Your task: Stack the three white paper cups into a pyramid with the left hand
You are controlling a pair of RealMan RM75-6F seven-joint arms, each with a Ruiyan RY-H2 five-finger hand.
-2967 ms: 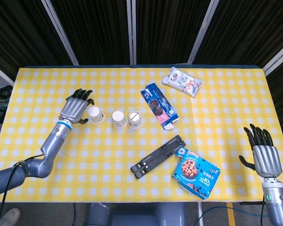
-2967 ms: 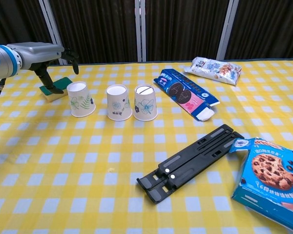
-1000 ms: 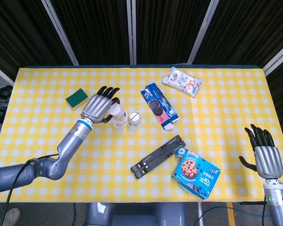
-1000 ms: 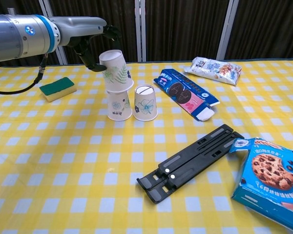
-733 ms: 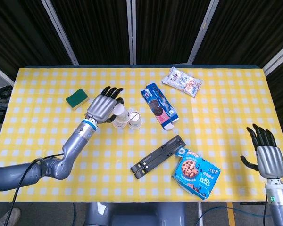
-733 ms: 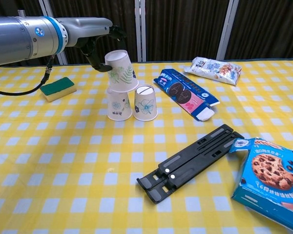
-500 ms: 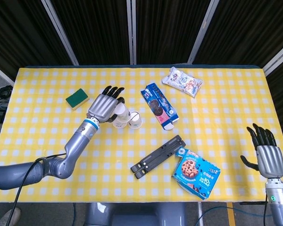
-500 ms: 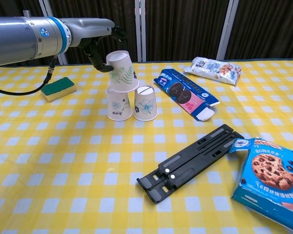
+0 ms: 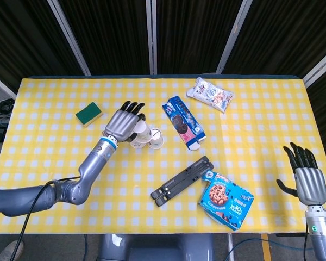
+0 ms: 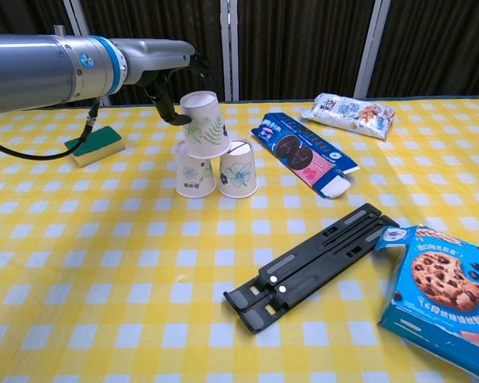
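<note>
Two white paper cups with flower prints stand upside down side by side, the left cup (image 10: pixel 195 171) (image 9: pixel 136 143) touching the right cup (image 10: pixel 238 170) (image 9: pixel 156 138). A third cup (image 10: pixel 205 124) (image 9: pixel 141 129) with a green leaf print sits tilted on top of them, over the seam between the two. My left hand (image 10: pixel 178 83) (image 9: pixel 123 123) holds this top cup from behind and from the left, fingers curled around its upper part. My right hand (image 9: pixel 308 178) hovers open at the table's near right corner, far from the cups.
A green sponge (image 10: pixel 94 144) lies left of the cups. Right of them lies an open blue biscuit box (image 10: pixel 303 153), with a snack bag (image 10: pixel 351 112) behind it. A black folding stand (image 10: pixel 311 263) and a blue cookie box (image 10: pixel 439 291) lie nearer the front.
My left hand picked up the leaf-print cup from the left end of the row, carried it right, and lowered it onto the two standing cups. The right hand barely moved.
</note>
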